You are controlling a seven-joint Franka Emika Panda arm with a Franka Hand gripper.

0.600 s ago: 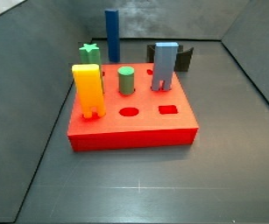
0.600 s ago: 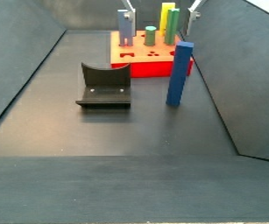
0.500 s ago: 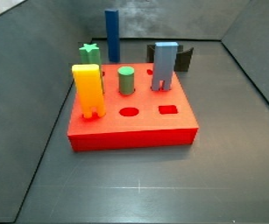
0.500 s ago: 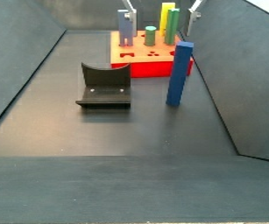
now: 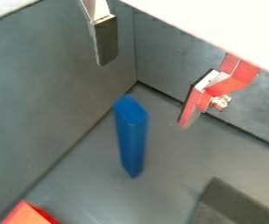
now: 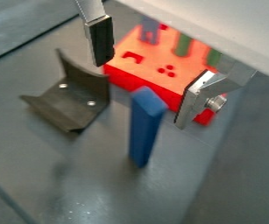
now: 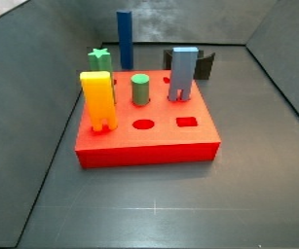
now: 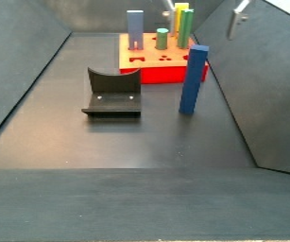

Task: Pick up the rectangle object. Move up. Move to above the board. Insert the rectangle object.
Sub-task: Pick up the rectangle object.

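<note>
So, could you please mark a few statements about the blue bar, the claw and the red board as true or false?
1. The rectangle object stands upright on the floor beside the board. True.
2. The claw is shut on the rectangle object. False: in both wrist views its fingers are spread apart above the bar, not touching it.
3. The fixture stands on the floor, apart from the board. True.
4. The rectangle object is already inserted in the board. False: it stands on the floor.
5. The yellow-orange block lies flat on the floor. False: it stands upright on the board.
</note>
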